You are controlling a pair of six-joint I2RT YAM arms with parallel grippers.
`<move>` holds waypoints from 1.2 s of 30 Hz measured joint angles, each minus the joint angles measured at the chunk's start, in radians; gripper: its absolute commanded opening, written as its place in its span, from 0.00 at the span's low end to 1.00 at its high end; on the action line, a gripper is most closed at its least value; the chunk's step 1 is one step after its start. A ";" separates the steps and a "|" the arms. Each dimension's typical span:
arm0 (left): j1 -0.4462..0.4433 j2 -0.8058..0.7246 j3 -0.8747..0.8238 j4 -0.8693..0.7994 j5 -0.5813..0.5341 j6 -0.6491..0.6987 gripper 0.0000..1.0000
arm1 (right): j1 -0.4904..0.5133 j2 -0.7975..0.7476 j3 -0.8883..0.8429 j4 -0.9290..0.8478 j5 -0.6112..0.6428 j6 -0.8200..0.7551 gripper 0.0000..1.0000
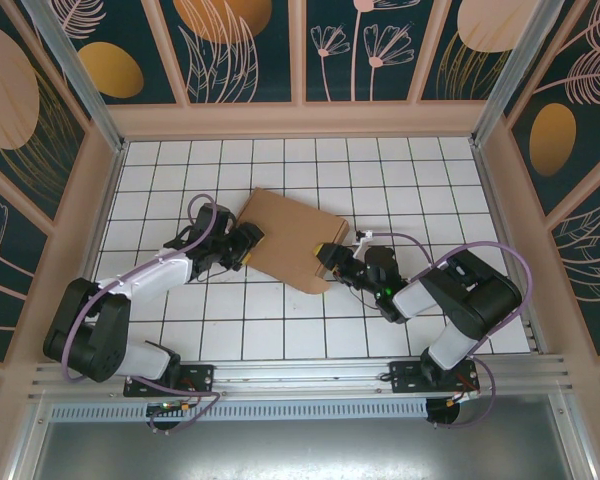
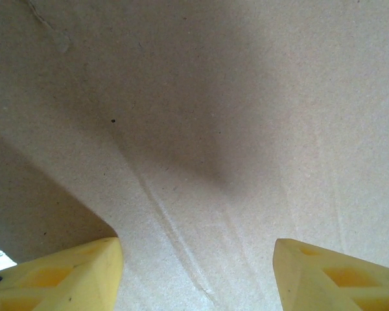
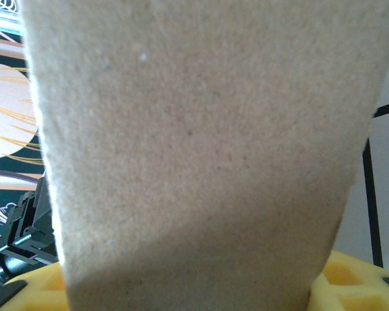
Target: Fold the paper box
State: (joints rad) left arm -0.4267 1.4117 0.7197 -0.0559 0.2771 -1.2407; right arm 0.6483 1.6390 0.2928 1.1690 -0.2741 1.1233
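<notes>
The paper box [image 1: 295, 238] lies mid-table on the white tiled table [image 1: 280, 330], turned at an angle, with an arm at each side. It looks light and fairly stiff: thin corrugated board that should bend cleanly along its creases but kink or tear if squeezed mid-panel. It will likely slide on the smooth tiles unless one side is pinned. I would take it by the flap edges, close to a crease.

The left gripper [image 1: 248, 243] sits at the box's left edge. In its wrist view the yellow fingers [image 2: 65, 275] stand spread, a bare cardboard panel with faint crease lines right in front of them, nothing pinched that I can see.

The right gripper [image 1: 330, 258] is at the near right corner. A flap fills the gap between its fingers [image 3: 353, 285], but whether they pinch it I cannot tell.

The purple cables [image 1: 420, 240] loop near the box, and the patterned walls [image 1: 70, 230] hem the table in.
</notes>
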 measured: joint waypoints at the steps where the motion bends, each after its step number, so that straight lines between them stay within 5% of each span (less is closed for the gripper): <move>1: 0.000 0.006 0.000 0.003 0.001 -0.002 0.63 | 0.001 0.000 0.000 0.000 0.000 0.000 0.34; 31: 0.008 0.188 0.040 0.292 -0.081 -0.002 0.59 | -0.014 0.235 0.053 0.292 -0.111 0.421 0.33; 36: 0.009 0.186 0.041 0.298 -0.076 0.006 0.58 | -0.033 0.224 0.053 0.274 -0.125 0.427 0.23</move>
State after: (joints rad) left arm -0.4175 1.5978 0.7609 0.2420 0.2008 -1.2350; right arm 0.6151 1.8626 0.3458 1.4433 -0.3992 1.5505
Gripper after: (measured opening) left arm 0.583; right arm 0.510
